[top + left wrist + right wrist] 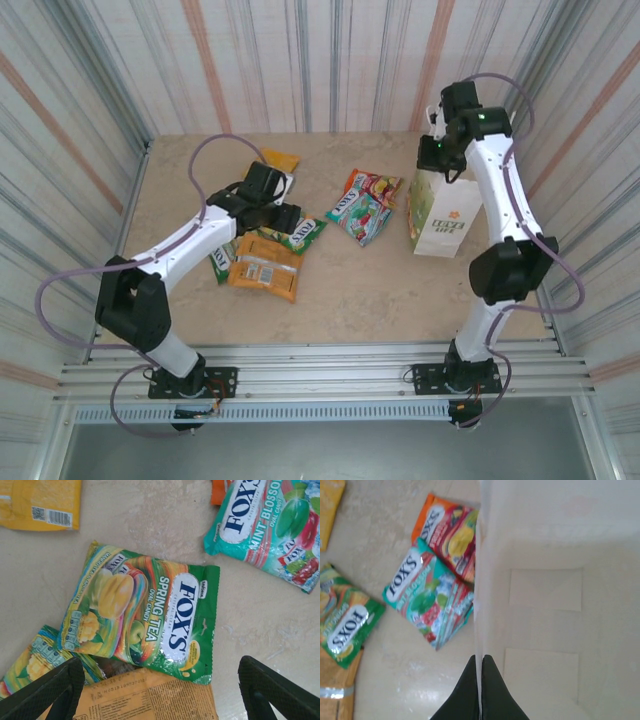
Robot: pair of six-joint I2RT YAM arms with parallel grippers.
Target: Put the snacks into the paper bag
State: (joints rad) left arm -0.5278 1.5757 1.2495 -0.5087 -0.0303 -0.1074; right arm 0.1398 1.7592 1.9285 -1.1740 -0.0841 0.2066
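We found the left gripper open above the green Spring Tea packet, which lay just ahead of its fingers, long axis roughly across the gap. The right gripper pinched the paper bag wall, well apart.

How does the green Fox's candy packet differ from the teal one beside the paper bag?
The green packet reads Spring Tea with yellow fruit; the teal packet reads Mint Blossom with mint leaves. The green packet lies below the open left gripper; the teal packet lies nearer the paper bag. Both are flat, shiny Fox's packets.
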